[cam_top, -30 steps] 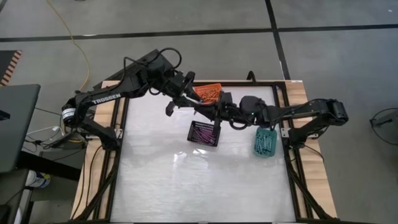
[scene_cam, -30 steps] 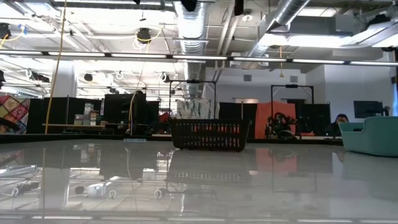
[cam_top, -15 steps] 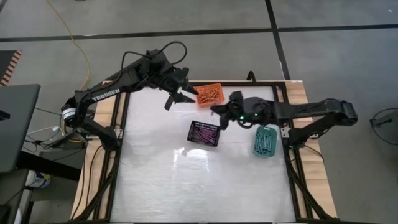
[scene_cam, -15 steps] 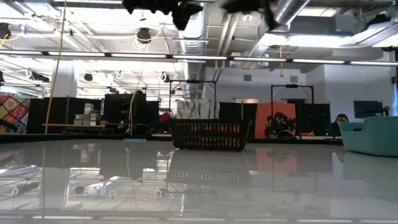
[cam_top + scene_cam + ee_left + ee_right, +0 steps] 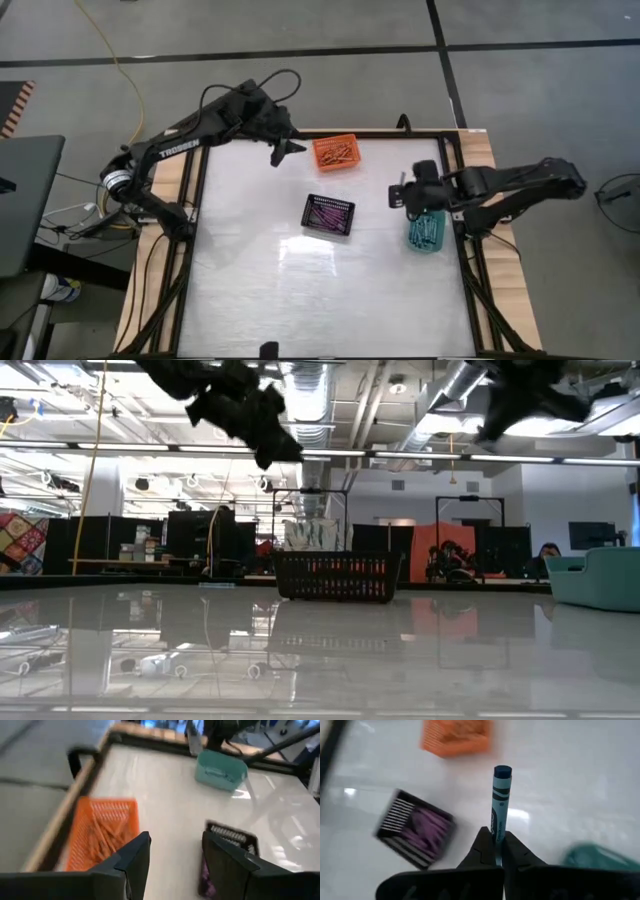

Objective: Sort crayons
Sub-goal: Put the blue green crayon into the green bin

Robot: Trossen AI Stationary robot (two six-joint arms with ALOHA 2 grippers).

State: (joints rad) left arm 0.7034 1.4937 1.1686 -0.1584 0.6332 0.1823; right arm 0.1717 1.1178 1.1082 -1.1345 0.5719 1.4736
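1. While the left gripper point(image 5: 281, 152) hung with its fingers spread and nothing between them just beside the orange basket point(image 5: 335, 152), it had backed off from the right gripper within the last second, its fingers widening on the way.
2. Over the same second the right gripper point(image 5: 404, 194) had swung away from the orange basket to a place just beside the teal basket point(image 5: 426, 229), on the side facing the black basket point(image 5: 329, 214).
3. Its fingers were pinched together on a teal-blue crayon point(image 5: 499, 800), which stood out past the fingertips.
4. That move suggested the crayon was headed for the teal basket, not yet released.
5. Count: three baskets, one orange, one black, one teal, and two arms.
6. Orange crayons point(image 5: 338, 153) lay in the orange basket, purple crayons point(image 5: 328, 213) in the black, teal ones in the teal; too many to count.
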